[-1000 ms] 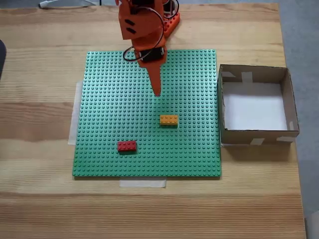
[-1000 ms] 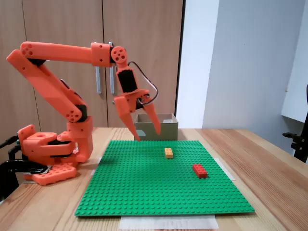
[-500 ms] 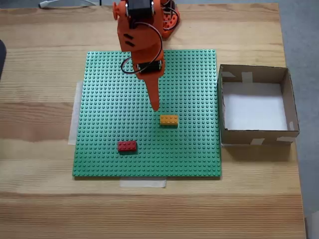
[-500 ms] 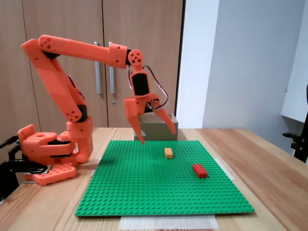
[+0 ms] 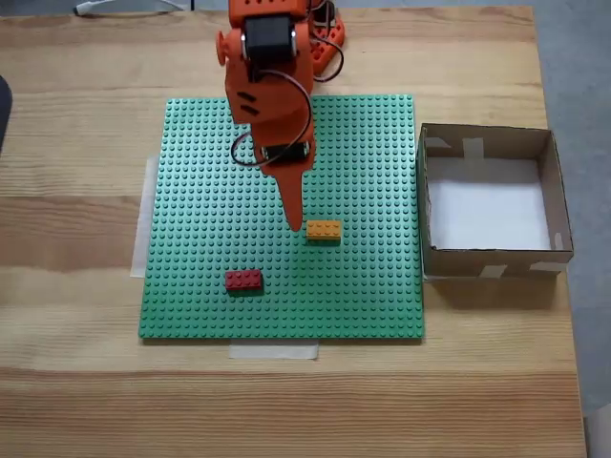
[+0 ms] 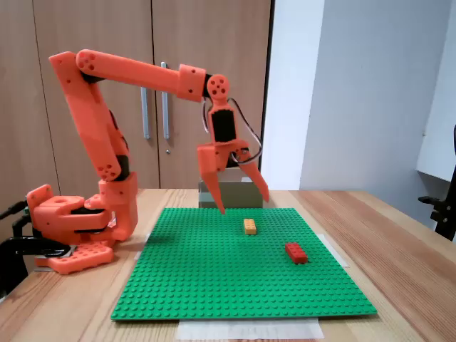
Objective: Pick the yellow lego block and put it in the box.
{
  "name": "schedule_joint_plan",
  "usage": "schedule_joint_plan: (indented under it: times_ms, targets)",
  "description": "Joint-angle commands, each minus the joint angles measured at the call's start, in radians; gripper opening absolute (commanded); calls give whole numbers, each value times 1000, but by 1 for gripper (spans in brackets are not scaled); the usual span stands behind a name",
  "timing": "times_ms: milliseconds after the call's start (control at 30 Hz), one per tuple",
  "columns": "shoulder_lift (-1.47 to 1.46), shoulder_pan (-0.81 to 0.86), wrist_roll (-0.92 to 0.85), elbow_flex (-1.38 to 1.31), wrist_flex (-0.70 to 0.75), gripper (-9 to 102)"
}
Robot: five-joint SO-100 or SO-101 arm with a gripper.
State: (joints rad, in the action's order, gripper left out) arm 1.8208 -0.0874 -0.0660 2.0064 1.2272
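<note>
Tool (image 6: 242,201) spread wide, empty, above green baseplate (image 5: 210,286); yellow block (image 5: 324,230) just beside fingertip, mid-plate; box (image 5: 549,186) beyond plate's right edge.

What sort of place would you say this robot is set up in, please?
Probably an office or lab room: a wooden table stands before tall wooden cabinet doors, with an office chair at the side view's right edge and a green baseplate taped down as a workspace.

I saw the yellow lego block (image 5: 324,230) (image 6: 250,226), a small yellow-orange 2x4 brick, lying flat, studs up, on the green baseplate (image 5: 200,191) (image 6: 214,285), nearer its right edge in the top-down fixed view. The box (image 5: 492,256) (image 6: 235,193), shallow brown cardboard with white bottom and pale tape on the rim, sat open on the bench, just beside that edge.
</note>
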Motion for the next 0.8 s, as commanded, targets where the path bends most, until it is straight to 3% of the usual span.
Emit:
schedule_joint_plan:
  times_ms: [0,333,767]
  targets:
    - [-49,-15,6,-72,-11,40]
    - [-167,-46,32,-183,46,39]
    - [-241,-58,87,-198,17,40]
